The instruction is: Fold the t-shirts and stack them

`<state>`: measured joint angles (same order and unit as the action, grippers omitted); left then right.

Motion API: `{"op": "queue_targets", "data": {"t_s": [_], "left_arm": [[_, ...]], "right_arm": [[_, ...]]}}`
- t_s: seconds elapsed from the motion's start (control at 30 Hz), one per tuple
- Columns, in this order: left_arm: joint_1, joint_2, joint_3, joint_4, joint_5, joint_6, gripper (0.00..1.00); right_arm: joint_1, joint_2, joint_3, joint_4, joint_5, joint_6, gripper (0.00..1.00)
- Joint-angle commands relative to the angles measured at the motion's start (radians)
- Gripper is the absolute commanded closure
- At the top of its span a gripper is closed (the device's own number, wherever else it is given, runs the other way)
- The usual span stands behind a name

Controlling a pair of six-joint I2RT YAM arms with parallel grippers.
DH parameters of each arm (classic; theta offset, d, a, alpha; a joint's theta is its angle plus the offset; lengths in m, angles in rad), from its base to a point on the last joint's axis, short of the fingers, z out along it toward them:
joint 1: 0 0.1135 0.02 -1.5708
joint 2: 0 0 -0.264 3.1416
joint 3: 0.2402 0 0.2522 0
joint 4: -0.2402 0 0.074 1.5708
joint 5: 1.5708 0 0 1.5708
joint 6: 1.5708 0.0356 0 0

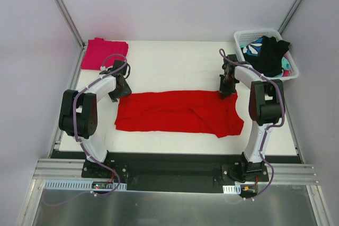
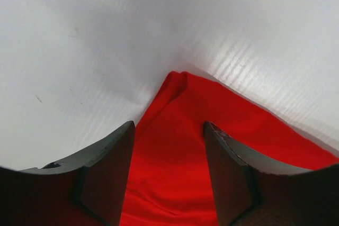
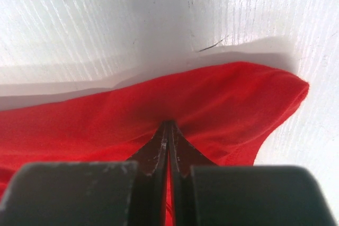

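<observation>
White counter (image 1: 175, 62) of ribbed sheet, lightly scuffed, with a short dark scratch (image 3: 212, 46) and fainter marks close by in the right wrist view. White plastic basket (image 1: 253, 33) with a latticed wall, set askew at the far right corner, partly over the counter's edge. Plain pale walls (image 1: 175, 3) all round, a slanting metal post (image 1: 61, 6) at either far corner. Black plate (image 1: 175, 163) along the near edge, silver rails (image 1: 58, 170) beside it, a dull metal sheet (image 1: 175, 207) nearest the camera.

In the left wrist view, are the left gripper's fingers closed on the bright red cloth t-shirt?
No, the left gripper stands open: its dark fingers are apart, with the bright red cloth t-shirt showing between them.
</observation>
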<state>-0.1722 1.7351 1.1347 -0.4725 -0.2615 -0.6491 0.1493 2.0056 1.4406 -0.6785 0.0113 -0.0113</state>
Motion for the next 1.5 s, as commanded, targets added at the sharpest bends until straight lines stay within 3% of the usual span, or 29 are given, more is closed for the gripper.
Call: {"op": "queue_targets", "data": {"t_s": [0.0, 0.3, 0.57, 0.77, 1.23, 1.37, 1.47], "left_arm": [[0.02, -0.043, 0.0, 0.044, -0.074, -0.023, 0.46], [0.039, -0.038, 0.017, 0.074, -0.107, -0.018, 0.47], [0.042, -0.103, -0.05, 0.16, 0.045, -0.041, 0.52], [0.042, -0.063, -0.061, 0.172, 0.018, -0.052, 0.73], [0.042, 0.038, -0.05, 0.222, -0.005, -0.041, 0.7], [0.042, 0.034, -0.044, 0.227, -0.016, -0.034, 0.73], [0.045, 0.038, -0.021, 0.229, -0.03, -0.029, 0.81]], "right_arm": [[-0.004, -0.013, -0.005, -0.044, 0.055, -0.029, 0.99], [-0.004, -0.027, -0.005, -0.046, 0.032, -0.036, 0.99], [-0.002, -0.028, -0.011, -0.046, 0.035, -0.039, 0.99], [-0.001, -0.041, -0.016, -0.039, 0.019, -0.038, 0.99], [-0.001, -0.076, -0.023, -0.039, -0.036, -0.046, 0.99], [-0.001, -0.079, -0.028, -0.03, -0.056, -0.047, 0.99], [0.003, -0.079, -0.032, -0.027, -0.065, -0.052, 0.99]]}}
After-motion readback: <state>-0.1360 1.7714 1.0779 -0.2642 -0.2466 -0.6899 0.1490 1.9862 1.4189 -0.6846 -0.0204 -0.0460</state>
